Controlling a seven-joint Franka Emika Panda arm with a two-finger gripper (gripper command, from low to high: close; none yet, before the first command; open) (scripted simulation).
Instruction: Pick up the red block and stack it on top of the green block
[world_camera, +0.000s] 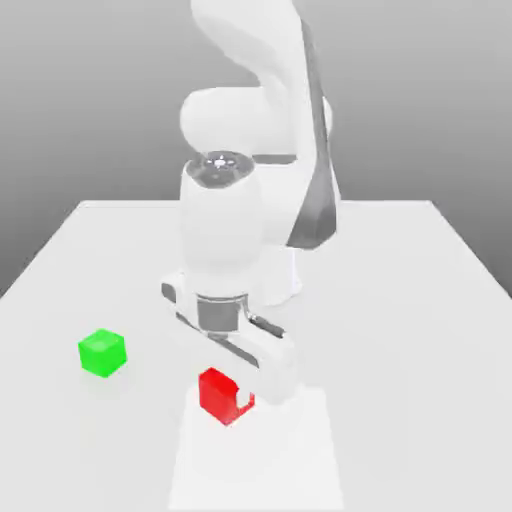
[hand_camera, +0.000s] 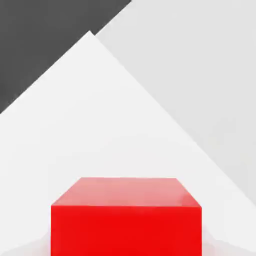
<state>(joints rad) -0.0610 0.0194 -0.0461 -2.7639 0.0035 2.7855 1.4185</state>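
Note:
The red block (world_camera: 215, 392) sits low near the table's front, a little toward the exterior view's left of centre. My gripper (world_camera: 236, 399) reaches down onto it, with a white finger (world_camera: 246, 403) pressed against the side facing the exterior view's right. The other finger is hidden behind the cube. In the hand view the red block (hand_camera: 126, 220) sits close and centred between the jaws. The green block (world_camera: 102, 352) stands alone on the table, off to the exterior view's left and slightly farther back, apart from the gripper.
The white table (world_camera: 410, 300) extends around both cubes. The arm's bulky base (world_camera: 285, 275) rises at the back centre, just behind the gripper. Dark floor (hand_camera: 35, 40) lies beyond the table's edge in the hand view.

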